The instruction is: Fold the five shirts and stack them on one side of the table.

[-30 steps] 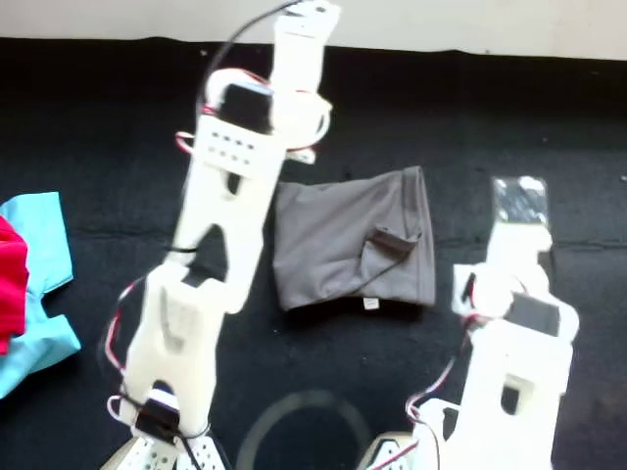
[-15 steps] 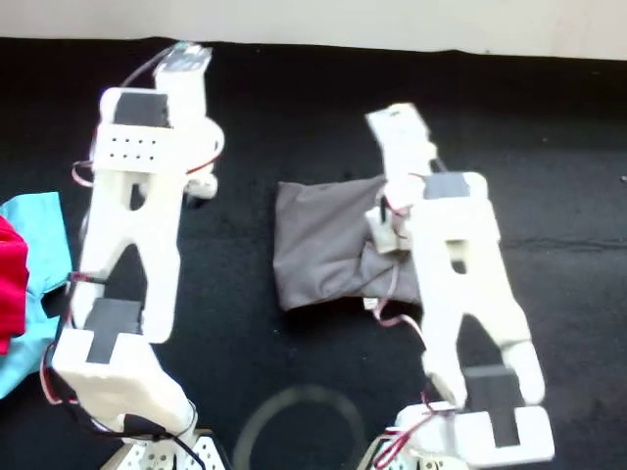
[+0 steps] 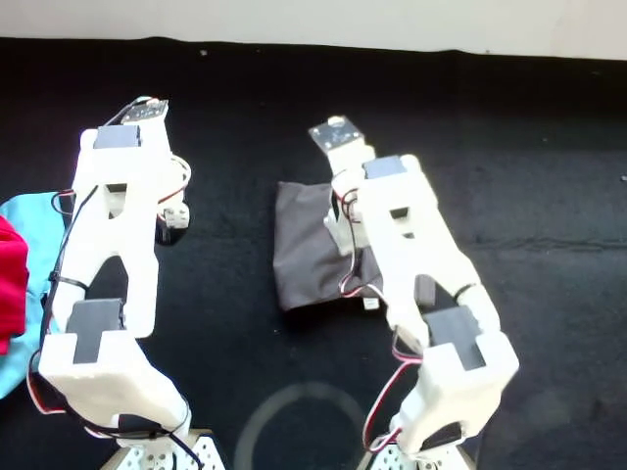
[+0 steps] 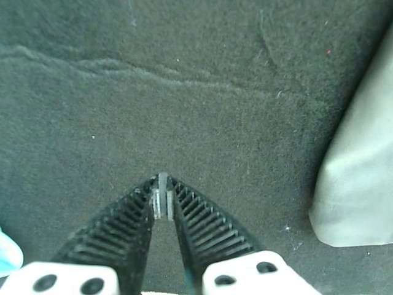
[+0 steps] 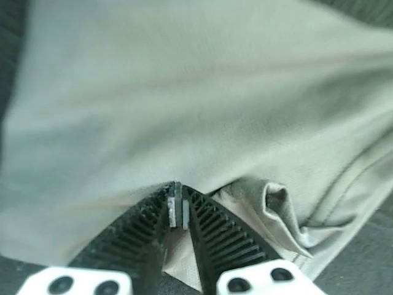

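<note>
Gray shirt [image 5: 184, 92] beneath right tool [image 5: 178, 212] (tips together).

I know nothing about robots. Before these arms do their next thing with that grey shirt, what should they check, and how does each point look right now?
1. Right gripper above the grey shirt: ok, it sits directly over the fabric, fingers shut.
2. Fabric actually pinched: cannot tell.
3. Shirt folded flat: not ok, the right wrist view shows a rumpled flap at one edge.
4. Left gripper clear of the shirt: ok, it is shut over bare table beside the shirt.
5. Stack side ready: cannot tell. The red shirt and teal shirt are cut off by the high view's left edge.
</note>
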